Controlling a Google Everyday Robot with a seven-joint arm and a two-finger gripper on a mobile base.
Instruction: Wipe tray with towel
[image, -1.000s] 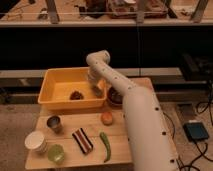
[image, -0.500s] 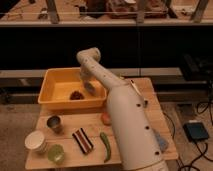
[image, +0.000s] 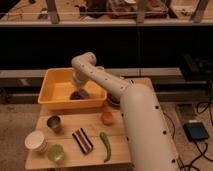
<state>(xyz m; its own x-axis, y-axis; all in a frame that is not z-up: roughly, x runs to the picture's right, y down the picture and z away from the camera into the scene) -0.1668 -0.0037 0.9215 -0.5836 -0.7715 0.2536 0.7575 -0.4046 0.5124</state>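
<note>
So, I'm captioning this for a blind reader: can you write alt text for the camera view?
A white robot arm reaches down into a yellow tray on a wooden table, its hand low inside over a dark object. In front of the tray sit a metal cup, a paper cup, a green cup, a striped slab, a green pepper and an orange fruit.

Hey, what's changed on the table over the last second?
The arm swung left across the tray, carrying the gripper from the right wall toward the dark object near the tray's middle, where it now hangs low. Tray, metal cup, striped slab and green pepper stayed put.
</note>
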